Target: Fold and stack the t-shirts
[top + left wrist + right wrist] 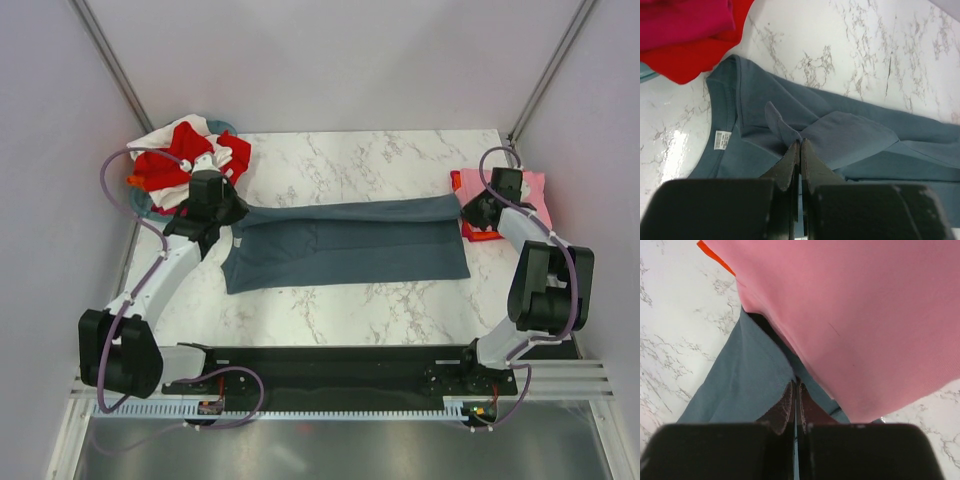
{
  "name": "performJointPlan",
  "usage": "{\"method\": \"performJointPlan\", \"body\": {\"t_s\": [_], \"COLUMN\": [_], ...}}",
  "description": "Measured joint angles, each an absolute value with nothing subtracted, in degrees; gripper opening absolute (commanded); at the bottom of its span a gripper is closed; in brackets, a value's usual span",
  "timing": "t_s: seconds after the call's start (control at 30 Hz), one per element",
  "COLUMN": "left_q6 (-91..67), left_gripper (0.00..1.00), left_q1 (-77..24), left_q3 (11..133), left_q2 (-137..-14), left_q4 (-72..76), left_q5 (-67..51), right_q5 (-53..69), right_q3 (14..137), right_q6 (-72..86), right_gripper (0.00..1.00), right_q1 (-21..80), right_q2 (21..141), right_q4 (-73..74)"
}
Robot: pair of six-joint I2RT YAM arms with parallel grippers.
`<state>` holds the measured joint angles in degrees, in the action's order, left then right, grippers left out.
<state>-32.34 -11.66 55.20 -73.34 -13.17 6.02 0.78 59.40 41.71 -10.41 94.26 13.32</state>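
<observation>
While left and right jaws clamp the slate blue-grey cotton t-shirt [350, 250] spread on the marble surface [350, 160], a folded pink t-shirt [528, 190] lies against its right end. Round teal basket [222, 127] back-left holds red and white shirts [185, 160].

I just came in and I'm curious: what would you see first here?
A long blue-grey t-shirt stretched across the middle of the marble table, with the left claw and right claw each pinching one end. Then the bright heap of red and white shirts in the far left corner.
</observation>
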Motion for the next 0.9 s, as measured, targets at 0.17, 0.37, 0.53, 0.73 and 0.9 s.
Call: {"method": "performJointPlan", "body": {"t_s": [0.17, 0.37, 0.53, 0.73, 0.9], "left_q6": [-32.4, -32.7, -33.1, -33.9, -34.6], "left_gripper": [0.02, 0.02, 0.02, 0.02, 0.02], "left_q1": [-11.7, -11.7, -11.7, -11.7, -11.7], "left_q3": [51.8, 48.6, 45.9, 43.7, 40.7], "left_q2": [-73.1, -72.6, -71.2, -70.7, -68.4], "left_q4": [-12.8, -11.9, -11.3, -9.9, -9.1], "left_q5": [6.0, 7.4, 8.1, 8.1, 8.3], "right_q5": [0.2, 0.1, 0.1, -0.3, -1.3], "right_q3": [56.0, 52.2, 49.6, 48.0, 46.2], "right_q6": [41.7, 41.7, 41.7, 41.8, 41.8], "right_gripper": [0.00, 0.00, 0.00, 0.00, 0.00], "right_q1": [-10.4, -10.4, -10.4, -10.4, -10.4], "right_q2": [93.1, 92.8, 92.4, 91.6, 89.3], "right_q4": [11.8, 10.1, 8.7, 7.5, 6.8]}}
